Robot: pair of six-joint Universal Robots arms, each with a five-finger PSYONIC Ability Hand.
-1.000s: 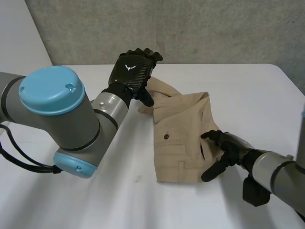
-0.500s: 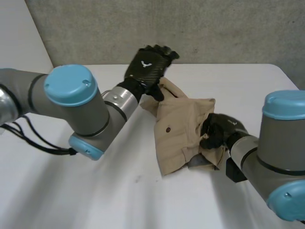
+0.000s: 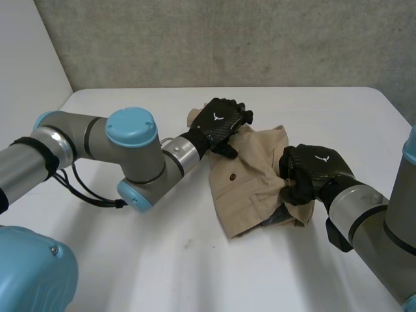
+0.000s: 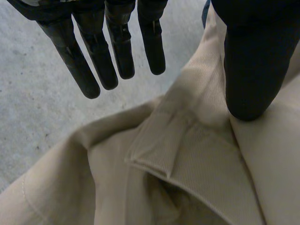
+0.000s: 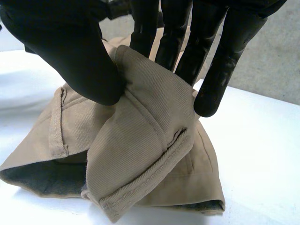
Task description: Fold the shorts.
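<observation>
The tan shorts [image 3: 250,185] lie crumpled in the middle of the white table [image 3: 117,266]. My left hand [image 3: 223,123] moves above their far left corner. In the left wrist view its fingers [image 4: 117,47] are straight and stand off the cloth, while the thumb hangs over a raised fold of the shorts [image 4: 187,168]. My right hand [image 3: 313,172] is at the shorts' right edge. In the right wrist view its thumb [image 5: 70,51] and fingers pinch a fold of the shorts [image 5: 140,150] and hold it up off the table, so the dark inside shows below.
A grey wall [image 3: 260,39] runs behind the table's far edge. My left arm [image 3: 130,149] reaches across the table's left half, low over its surface. Bare table lies in front of the shorts and to their right.
My right hand has closed on the shorts' right edge and lifted it, bunching the cloth. My left hand has come down and to the right to above the far corner.
</observation>
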